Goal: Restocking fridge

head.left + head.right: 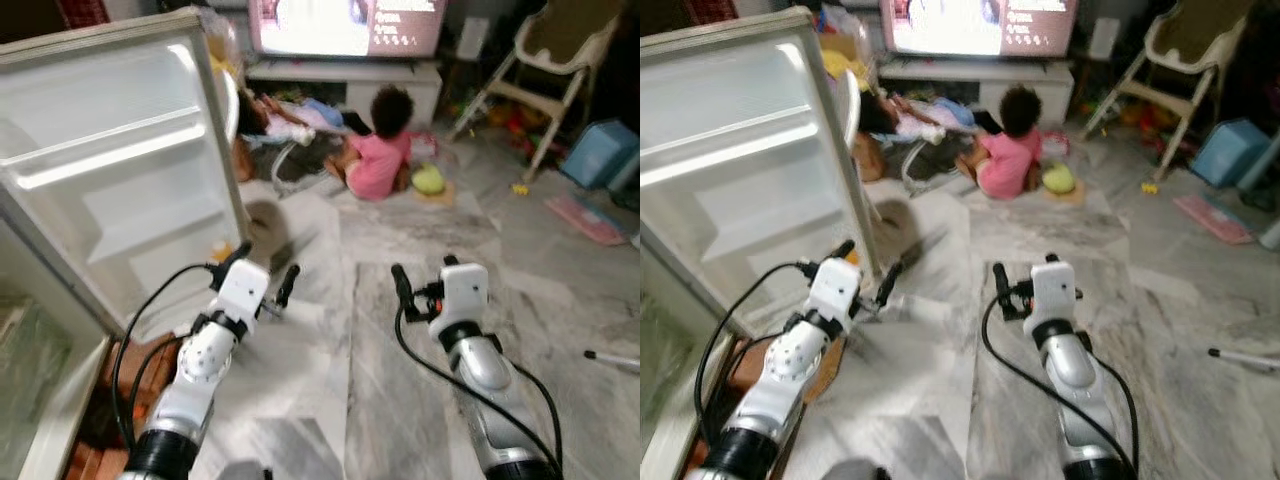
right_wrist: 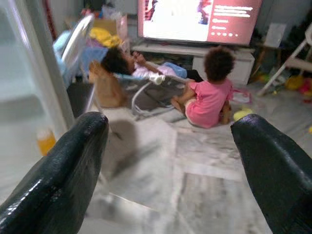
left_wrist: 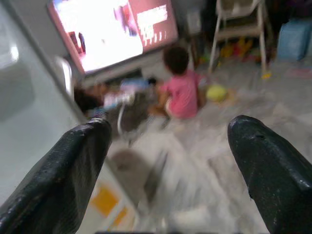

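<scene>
Ahead and to the left stands the open fridge door (image 1: 120, 150), its white inner side turned toward the robot, with moulded shelves across it and a small yellow-orange item (image 1: 221, 249) low in the bottom door shelf. The fridge body's edge (image 1: 45, 330) runs along the near left, above a patch of reddish brick (image 1: 150, 375).

Both arms are raised over the grey marble floor (image 1: 350, 330). The left gripper (image 1: 266, 268) sits just right of the door's lower corner, its two black fingers spread wide with nothing between them. The right gripper (image 1: 425, 275) is held well apart from it to the right, over bare floor, its fingers likewise wide apart and empty.

Farther off, a small person in a pink top (image 1: 380, 150) sits on the floor with their back to the robot, facing a lit television (image 1: 345, 25) on a low white stand (image 1: 350, 80). Another person lies in a bouncer seat (image 1: 285, 125) just left of them. A yellow-green ball (image 1: 428, 180) rests beside the seated one. At the far right are a high chair (image 1: 550, 60), a blue box (image 1: 598, 150) and a pink mat (image 1: 585, 218); a pen-like stick (image 1: 612, 358) lies on the floor at the near right.
</scene>
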You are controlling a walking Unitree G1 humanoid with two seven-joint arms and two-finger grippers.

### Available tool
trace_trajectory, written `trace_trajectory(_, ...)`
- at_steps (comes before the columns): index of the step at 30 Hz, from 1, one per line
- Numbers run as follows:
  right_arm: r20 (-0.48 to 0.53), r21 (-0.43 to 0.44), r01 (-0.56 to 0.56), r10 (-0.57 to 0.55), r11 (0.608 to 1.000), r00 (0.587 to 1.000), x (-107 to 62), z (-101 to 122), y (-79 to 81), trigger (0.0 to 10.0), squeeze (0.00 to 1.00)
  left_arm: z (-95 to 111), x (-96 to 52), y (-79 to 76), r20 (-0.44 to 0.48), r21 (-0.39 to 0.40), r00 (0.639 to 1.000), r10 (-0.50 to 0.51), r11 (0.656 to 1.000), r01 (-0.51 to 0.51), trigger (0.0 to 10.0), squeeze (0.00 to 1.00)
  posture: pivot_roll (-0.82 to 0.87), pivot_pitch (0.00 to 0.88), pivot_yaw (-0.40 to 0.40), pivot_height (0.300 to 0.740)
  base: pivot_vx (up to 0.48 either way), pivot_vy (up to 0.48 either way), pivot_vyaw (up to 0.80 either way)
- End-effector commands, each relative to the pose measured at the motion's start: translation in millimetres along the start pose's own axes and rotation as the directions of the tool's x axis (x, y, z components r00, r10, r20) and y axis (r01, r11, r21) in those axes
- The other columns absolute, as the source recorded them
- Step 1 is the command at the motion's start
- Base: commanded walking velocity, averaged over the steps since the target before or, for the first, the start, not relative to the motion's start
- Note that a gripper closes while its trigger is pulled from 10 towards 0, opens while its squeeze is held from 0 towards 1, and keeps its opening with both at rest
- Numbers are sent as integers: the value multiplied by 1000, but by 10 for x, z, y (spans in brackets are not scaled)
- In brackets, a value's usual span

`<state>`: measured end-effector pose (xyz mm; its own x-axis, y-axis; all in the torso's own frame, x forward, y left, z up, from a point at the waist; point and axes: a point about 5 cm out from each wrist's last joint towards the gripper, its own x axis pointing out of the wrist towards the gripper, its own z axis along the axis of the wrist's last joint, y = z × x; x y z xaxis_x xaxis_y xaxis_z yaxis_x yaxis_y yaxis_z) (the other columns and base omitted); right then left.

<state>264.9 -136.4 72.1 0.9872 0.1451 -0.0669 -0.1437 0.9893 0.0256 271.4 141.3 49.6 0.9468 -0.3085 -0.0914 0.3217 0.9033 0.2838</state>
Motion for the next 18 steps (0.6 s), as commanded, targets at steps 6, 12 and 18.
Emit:
trace_trajectory(6,0,4,101,-101,995,995,-53,-28,-163,10000,0,102,81,-91,43,-20,999,-22,1000,23,10000,0,-71,0,-19,740,442,0,-800)
trace_trajectory(12,39,-14,132,-131,991,991,-18,63,-237,10000,0,247,180,-63,111,-24,994,-3,1000,6,10000,0,-80,0,-11,740,447,0,-800)
trace_trajectory(18,73,-31,164,-161,986,984,51,167,-349,10000,0,277,205,-77,119,-44,993,-19,999,24,10000,0,-82,0,-10,740,450,0,-800)
